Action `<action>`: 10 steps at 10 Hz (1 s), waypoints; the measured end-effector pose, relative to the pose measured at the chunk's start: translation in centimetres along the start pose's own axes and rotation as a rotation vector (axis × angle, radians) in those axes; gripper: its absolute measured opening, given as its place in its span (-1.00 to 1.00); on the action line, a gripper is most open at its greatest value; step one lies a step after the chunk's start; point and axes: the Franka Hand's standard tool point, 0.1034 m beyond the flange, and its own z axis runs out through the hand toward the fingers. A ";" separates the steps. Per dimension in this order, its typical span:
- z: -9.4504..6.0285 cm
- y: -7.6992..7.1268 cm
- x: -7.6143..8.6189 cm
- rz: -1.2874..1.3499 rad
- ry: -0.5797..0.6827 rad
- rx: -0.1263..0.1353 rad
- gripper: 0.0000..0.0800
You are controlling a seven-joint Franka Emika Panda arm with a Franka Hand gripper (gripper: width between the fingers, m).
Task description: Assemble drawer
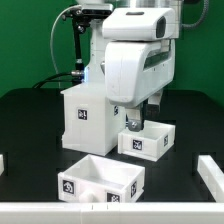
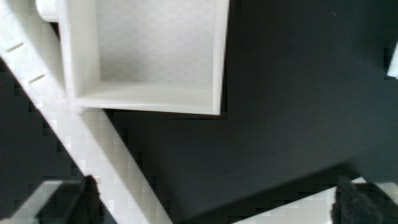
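The white cube-shaped casing (image 1: pixel 80 115) stands at the exterior view's left of centre, a tag on its front. One open-top tray (image 1: pixel 150 140) sits to its right and a second tray (image 1: pixel 98 180) lies nearer the front. My gripper (image 1: pixel 138 120) hangs over bare table nearer the front than the right tray, its fingers well above rim height. In the wrist view an open tray (image 2: pixel 151 50) shows its white floor, and a long white wall edge (image 2: pixel 89 140) runs diagonally toward one finger (image 2: pixel 54 205). My gripper (image 2: pixel 214 200) is open, with the fingers far apart and gripping nothing.
The table (image 1: pixel 30 120) is black. A white piece (image 1: pixel 210 172) lies at the exterior view's right edge and another (image 1: pixel 2 160) at the left edge. A white strip (image 1: pixel 40 212) runs along the front. A dark stand with cables (image 1: pixel 75 45) rises behind the casing.
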 end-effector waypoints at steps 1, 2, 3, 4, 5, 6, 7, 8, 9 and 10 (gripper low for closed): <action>0.1 0.0 -0.1 -0.002 0.000 -0.001 0.63; 0.1 0.0 -0.1 -0.002 0.000 -0.001 0.63; 0.1 0.0 -0.1 -0.002 0.000 -0.001 0.63; 0.1 0.0 -0.1 -0.001 0.000 -0.001 0.63; 0.1 0.0 -0.1 -0.001 0.000 -0.001 0.63; 0.1 0.0 -0.1 -0.001 0.000 -0.001 0.63; 0.1 0.0 -0.1 -0.001 0.000 -0.001 0.63; 0.1 0.0 -0.1 -0.001 0.000 -0.001 0.63; 0.1 0.0 -0.1 -0.001 0.000 -0.001 0.63; 0.1 0.0 -0.1 -0.001 0.000 -0.001 0.63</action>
